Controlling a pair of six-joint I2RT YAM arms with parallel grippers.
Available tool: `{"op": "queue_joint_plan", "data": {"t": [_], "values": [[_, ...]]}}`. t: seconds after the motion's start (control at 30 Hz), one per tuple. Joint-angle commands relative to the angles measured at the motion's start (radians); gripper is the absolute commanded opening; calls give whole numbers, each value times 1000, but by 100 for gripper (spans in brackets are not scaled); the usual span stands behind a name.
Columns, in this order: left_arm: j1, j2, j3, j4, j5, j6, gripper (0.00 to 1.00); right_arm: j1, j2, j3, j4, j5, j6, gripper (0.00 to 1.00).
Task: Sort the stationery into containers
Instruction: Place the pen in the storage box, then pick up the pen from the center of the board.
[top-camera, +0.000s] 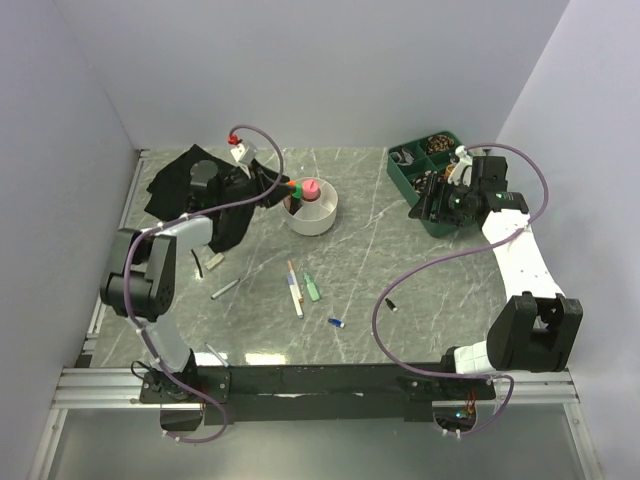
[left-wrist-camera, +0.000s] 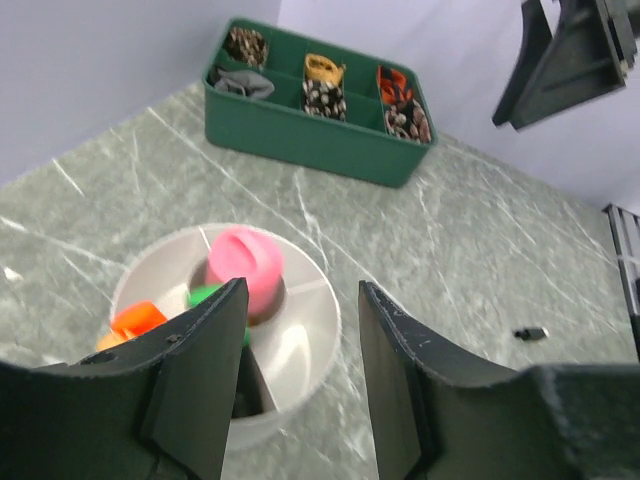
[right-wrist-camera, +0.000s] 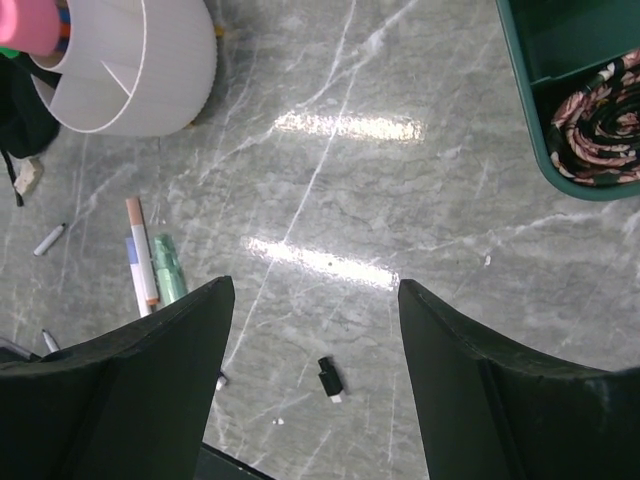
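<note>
The round white bowl (top-camera: 318, 218) stands at mid-table and holds a pink-capped bottle (top-camera: 311, 189) and orange and green highlighters (top-camera: 293, 186). My left gripper (top-camera: 272, 188) is open and empty just left of the bowl. In the left wrist view the bowl (left-wrist-camera: 300, 335), the pink cap (left-wrist-camera: 247, 264) and the orange highlighter (left-wrist-camera: 138, 319) lie between and behind the open left gripper (left-wrist-camera: 302, 300). The black fabric bag (top-camera: 195, 188) lies at the back left. My right gripper (top-camera: 428, 203) is open and empty at the right. A black piece (right-wrist-camera: 329, 378) lies on the table below the right gripper (right-wrist-camera: 315, 300).
A green divided tray (top-camera: 432, 170) with small items stands back right. Loose on the table are a white and orange pen (top-camera: 294, 290), a green highlighter (top-camera: 312, 288), a grey pen (top-camera: 225, 289), a blue piece (top-camera: 337, 322) and the black piece (top-camera: 392, 306).
</note>
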Motion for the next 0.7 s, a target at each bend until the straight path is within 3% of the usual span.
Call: {"op": "queue_joint_plan", "data": {"t": [0.0,0.1,0.13,0.27,0.37,0.47,0.5,0.53,0.6,0.67], "values": [[0,-121,-53,-175,-7,104,53,7,-20,-6,56,-30,20,75],[-34,-128,-8,-362,-103,225,44,7,-31,-36,83,-36,32,75],[-41,-113,23,-414,-109,280,29,7,-32,-53,89,-40,41,74],[-54,-41,156,-486,-149,281,1,7,-40,-73,105,-48,49,75],[-54,-16,233,-596,-146,301,1,7,-55,-72,99,-53,43,74],[-54,-65,218,-716,-166,321,4,7,-77,-76,99,-46,32,74],[-54,-115,204,-742,-189,281,7,7,-83,-79,99,-40,27,74],[-57,-140,189,-828,-226,252,20,7,-87,-84,97,-22,18,75],[-72,-215,161,-953,-396,119,34,7,-95,-87,94,2,24,75],[-100,-251,143,-1142,-524,71,41,7,-97,-90,97,7,38,76]]}}
